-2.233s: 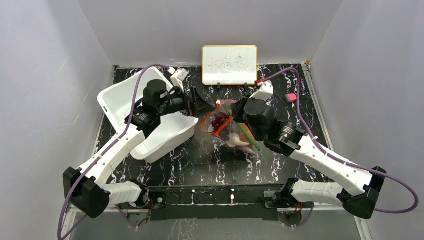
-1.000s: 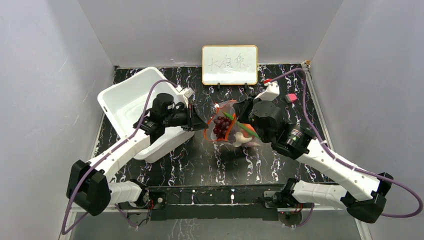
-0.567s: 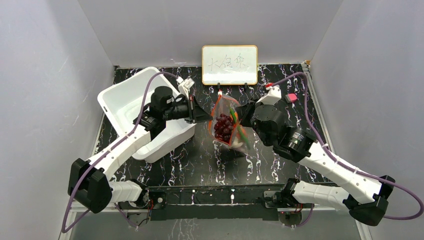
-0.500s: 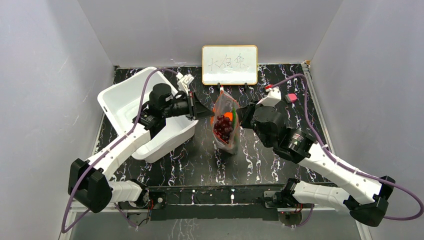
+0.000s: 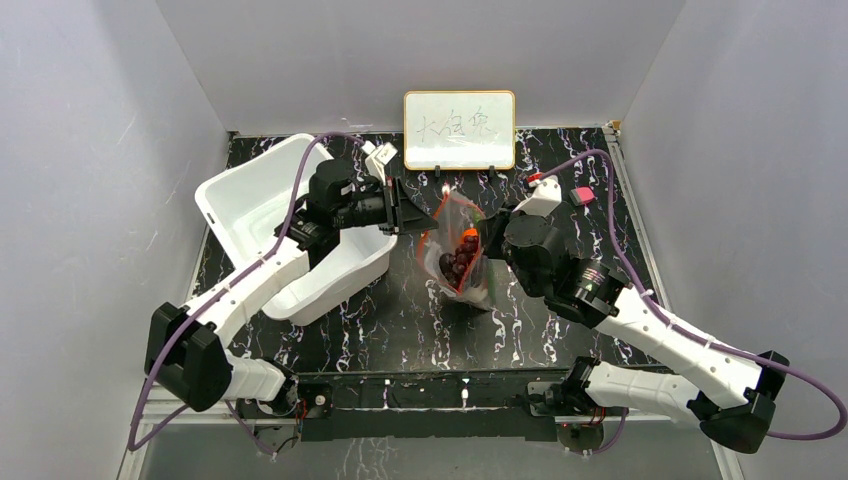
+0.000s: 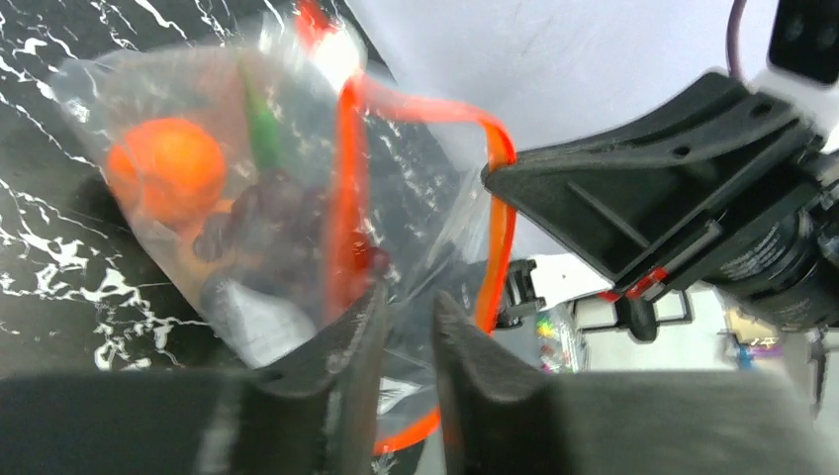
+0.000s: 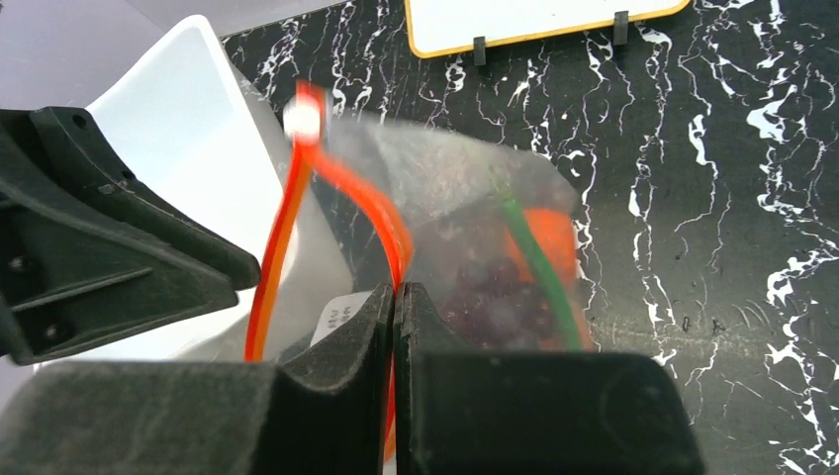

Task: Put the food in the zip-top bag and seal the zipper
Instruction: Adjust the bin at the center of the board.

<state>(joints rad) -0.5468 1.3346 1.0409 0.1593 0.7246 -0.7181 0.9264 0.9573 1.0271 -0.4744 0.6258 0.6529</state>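
The zip-top bag (image 5: 455, 255) hangs between both grippers, food (image 6: 166, 168) inside and mouth gaping. The left gripper (image 6: 406, 302), jaws narrowly parted, straddles film at its tips. The right gripper (image 7: 396, 297) pinches the zipper (image 6: 343, 198). Sealing seems next, by pulling the slider along the strip. The bag's long axis stands near-upright, mouth facing up.

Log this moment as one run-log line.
zip-top bag: food inside, zipper unsealed | right gripper: shut on zipper | left gripper: nearly closed at bag mouth, grip unclear
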